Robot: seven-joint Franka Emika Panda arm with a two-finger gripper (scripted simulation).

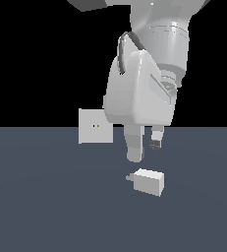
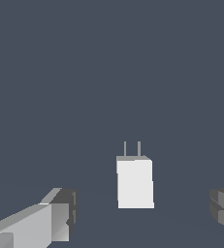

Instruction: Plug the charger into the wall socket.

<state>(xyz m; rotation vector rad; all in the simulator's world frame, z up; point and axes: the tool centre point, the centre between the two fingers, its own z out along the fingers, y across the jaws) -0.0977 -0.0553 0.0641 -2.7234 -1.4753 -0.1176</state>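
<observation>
The gripper (image 1: 145, 150) is held spread apart above the charger (image 1: 149, 181), which lies on the floor (image 1: 46, 206), prongs towards the exterior view's left, and is judged light, rigid, best gripped across its flat sides.

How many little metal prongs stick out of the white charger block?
2. Both prongs stand side by side on one end of the charger, which lies on the floor.
</observation>
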